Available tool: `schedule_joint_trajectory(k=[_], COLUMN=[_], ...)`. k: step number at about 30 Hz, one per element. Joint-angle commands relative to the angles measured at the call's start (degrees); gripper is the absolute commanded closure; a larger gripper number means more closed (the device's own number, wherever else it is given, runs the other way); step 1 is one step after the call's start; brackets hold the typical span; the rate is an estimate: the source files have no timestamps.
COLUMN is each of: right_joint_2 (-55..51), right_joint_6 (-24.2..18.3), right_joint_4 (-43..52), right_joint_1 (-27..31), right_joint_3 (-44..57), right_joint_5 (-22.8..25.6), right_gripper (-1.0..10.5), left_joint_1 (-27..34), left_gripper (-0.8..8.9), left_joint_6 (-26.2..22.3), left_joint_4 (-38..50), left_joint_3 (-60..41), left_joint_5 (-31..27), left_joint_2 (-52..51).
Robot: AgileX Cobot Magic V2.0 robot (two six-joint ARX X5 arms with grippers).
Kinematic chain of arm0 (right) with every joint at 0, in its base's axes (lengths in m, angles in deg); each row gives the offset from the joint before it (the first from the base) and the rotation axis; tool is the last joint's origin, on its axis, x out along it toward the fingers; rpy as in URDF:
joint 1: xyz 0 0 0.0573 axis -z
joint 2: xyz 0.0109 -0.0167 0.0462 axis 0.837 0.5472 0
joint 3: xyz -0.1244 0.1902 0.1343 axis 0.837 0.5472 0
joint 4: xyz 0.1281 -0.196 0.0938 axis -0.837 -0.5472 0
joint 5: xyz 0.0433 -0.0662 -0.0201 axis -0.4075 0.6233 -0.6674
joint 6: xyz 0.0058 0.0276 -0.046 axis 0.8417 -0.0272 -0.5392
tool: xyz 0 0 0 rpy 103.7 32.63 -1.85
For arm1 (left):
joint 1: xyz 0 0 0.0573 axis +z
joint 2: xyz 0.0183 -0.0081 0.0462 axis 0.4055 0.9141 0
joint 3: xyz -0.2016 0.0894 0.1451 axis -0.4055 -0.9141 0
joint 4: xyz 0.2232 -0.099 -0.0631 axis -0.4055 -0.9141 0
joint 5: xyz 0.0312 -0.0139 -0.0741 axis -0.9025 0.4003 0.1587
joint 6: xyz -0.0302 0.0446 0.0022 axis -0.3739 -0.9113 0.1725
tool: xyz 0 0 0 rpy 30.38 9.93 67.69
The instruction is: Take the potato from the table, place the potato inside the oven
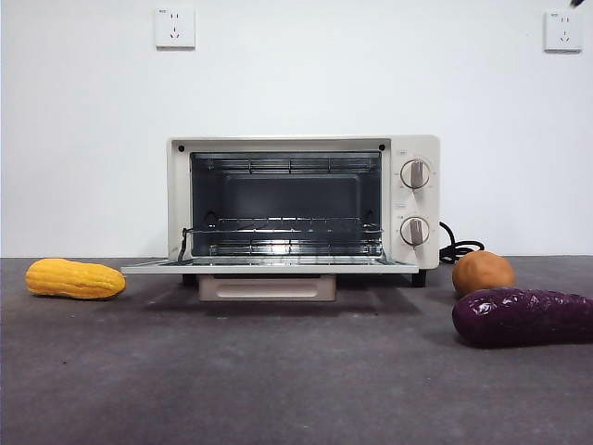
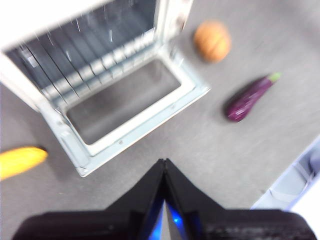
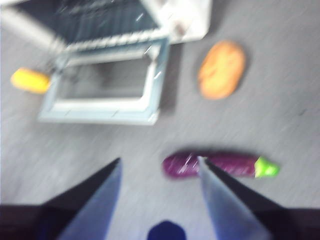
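The orange-brown potato [image 1: 482, 273] [image 2: 212, 41] [image 3: 221, 69] lies on the dark grey table [image 1: 278, 389] just right of the cream-white oven [image 1: 303, 209], behind the eggplant. The oven door [image 1: 269, 266] [image 2: 130, 107] [image 3: 102, 92] is folded down flat, and the wire rack inside is bare. High above the table in front of the oven, my left gripper [image 2: 164, 162] is shut with nothing in it. My right gripper [image 3: 160, 167] hangs open above the eggplant, well short of the potato. Only a dark tip of my right gripper shows in the front view, at the top right corner.
A dark purple eggplant [image 1: 523, 317] [image 2: 250, 96] [image 3: 215, 165] lies in front of the potato at the right. A yellow corn cob [image 1: 74, 278] [image 2: 20, 161] [image 3: 31, 80] lies left of the oven. The oven's black cord [image 1: 459, 248] curls behind the potato.
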State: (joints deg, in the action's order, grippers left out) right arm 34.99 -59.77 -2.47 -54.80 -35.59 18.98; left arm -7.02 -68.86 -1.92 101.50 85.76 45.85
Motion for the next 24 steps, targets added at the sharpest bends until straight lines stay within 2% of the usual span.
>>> schedule_joint_trajectory(k=[1, 2, 3, 5, 12, 16, 24], right_joint_2=[2.4, 3.7, 5.3, 9.3, 20.5, 26.9, 36.3], right_joint_6=[2.3, 2.3, 2.3, 2.3, 2.4, 2.4, 2.4], right_joint_4=[3.7, 4.9, 5.9, 6.0, 3.0, -0.5, -2.7], right_joint_1=[-2.4, -3.4, -4.7, -7.4, -11.2, -11.9, -11.9], right_joint_3=[-0.3, -0.4, -0.7, -2.6, -11.6, -18.1, -25.0], right_joint_5=[4.3, 6.0, 7.5, 9.2, 12.6, 15.3, 16.7], right_gripper=[5.2, 4.0, 3.3, 3.4, 3.4, 3.4, 3.5], left_joint_1=[-0.1, -0.1, -0.1, -0.1, -0.1, -0.1, -0.1], left_gripper=[8.2, 8.2, 8.2, 8.2, 8.2, 8.2, 8.2], left_joint_6=[1.0, 1.6, 2.2, 3.5, 7.1, 8.2, 11.2], left_joint_4=[-2.7, -2.7, -2.7, -2.7, -2.9, -2.9, -2.8], left_joint_3=[0.2, 0.2, 0.2, 0.1, -3.1, -10.6, -27.4], left_joint_5=[-4.6, -7.3, -8.0, -7.8, -8.0, -8.3, -9.1], left_joint_2=[-7.1, -9.5, -12.7, -17.4, -24.8, -29.7, -38.6])
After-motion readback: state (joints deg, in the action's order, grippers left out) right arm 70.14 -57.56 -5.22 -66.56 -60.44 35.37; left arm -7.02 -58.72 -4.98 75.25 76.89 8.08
